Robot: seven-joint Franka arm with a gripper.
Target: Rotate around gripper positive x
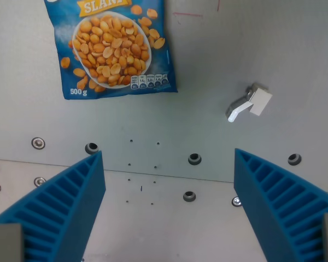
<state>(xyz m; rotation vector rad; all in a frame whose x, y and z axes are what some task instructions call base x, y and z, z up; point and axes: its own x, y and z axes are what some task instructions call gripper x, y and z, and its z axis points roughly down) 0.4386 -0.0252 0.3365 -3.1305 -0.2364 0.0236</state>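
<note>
Hovering over the grey desk [208, 120] | my end effector [169, 213] spread wide, blue ribbed fingers [60, 213] holding nothing | peanut bag [113, 46] flat at far edge | small white-and-metal part [250, 102] well apart, wrist view's right

cam: wrist view only | looks steeply down on grey table [208, 65] | fairly near surface | blue fingers [60, 210] frame bottom left and right corners | peanut bag [112, 46] cut off at top edge, upper left | small white part [251, 102] upper right | no second view, no overlap
</note>
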